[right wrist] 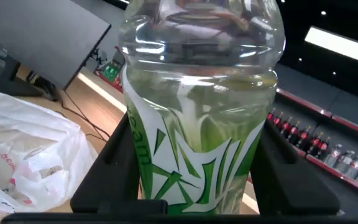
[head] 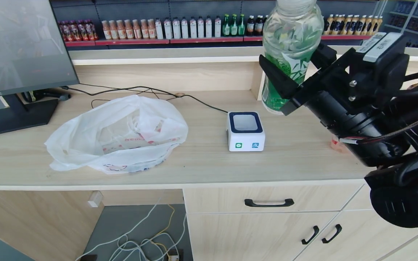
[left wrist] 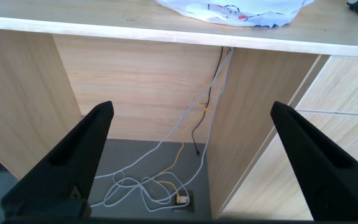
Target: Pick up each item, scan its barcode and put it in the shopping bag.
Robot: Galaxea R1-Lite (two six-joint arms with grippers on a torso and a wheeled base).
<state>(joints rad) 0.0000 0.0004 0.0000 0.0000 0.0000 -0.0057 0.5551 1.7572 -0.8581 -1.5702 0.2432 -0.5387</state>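
A clear bottle (head: 290, 47) with a green and white label is held upright in the air, above the counter to the right of the scanner. My right gripper (head: 296, 74) is shut on the bottle (right wrist: 201, 124) around its labelled middle. The white barcode scanner (head: 245, 131) with a dark-framed window sits on the counter's middle. A white plastic shopping bag (head: 118, 132) lies open on the counter's left, with something inside it. My left gripper (left wrist: 188, 162) hangs open in front of the counter edge, near the bag (left wrist: 235, 11), with nothing between its fingers.
A monitor (head: 20, 47) on a black stand occupies the counter's far left, with cables trailing behind the bag. A small pink item (head: 337, 144) sits on the counter under my right arm. Drawers and cabinet doors (head: 267, 217) lie below; loose cables (left wrist: 160, 186) cover the floor.
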